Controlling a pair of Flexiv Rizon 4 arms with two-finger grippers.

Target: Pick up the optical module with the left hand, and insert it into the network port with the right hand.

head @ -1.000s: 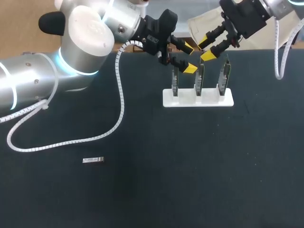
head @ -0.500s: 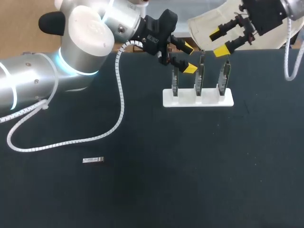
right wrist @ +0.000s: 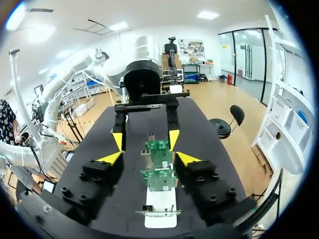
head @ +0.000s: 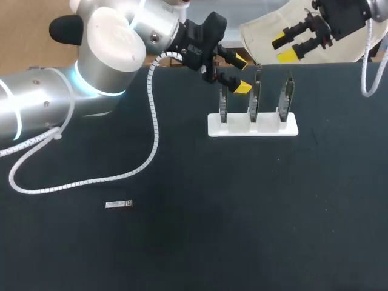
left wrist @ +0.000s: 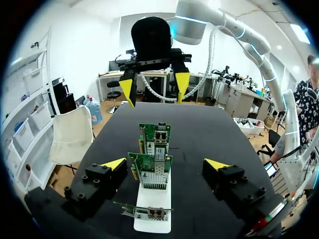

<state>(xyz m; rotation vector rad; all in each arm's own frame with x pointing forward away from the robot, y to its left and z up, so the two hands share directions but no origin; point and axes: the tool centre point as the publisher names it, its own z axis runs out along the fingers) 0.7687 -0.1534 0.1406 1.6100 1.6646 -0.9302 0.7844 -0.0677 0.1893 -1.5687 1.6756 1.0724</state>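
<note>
Your left end effector [head: 240,74] hangs empty, its yellow-tipped fingers spread wide, over the leftmost of the three upright green circuit cards with metal network ports [head: 254,100]. Your right end effector [head: 284,48] is empty too, its fingers set closer together. It is held up by the far edge and faces the left one along the row of cards.

The cards stand in a white slotted holder [head: 253,125], which keeps the ports upright and reachable from above. They sit close together, so you will likely have little side room during insertion.

The small silver optical module [head: 119,204] lies flat on the matte black surface [head: 242,212], at the near left and well apart from the holder. The pick has not yet begun.

There is open room all round the module, so a straight descent looks easy. Mind the left arm's white coiled cable [head: 151,139], which loops onto the surface near the module and could drag across it.
</note>
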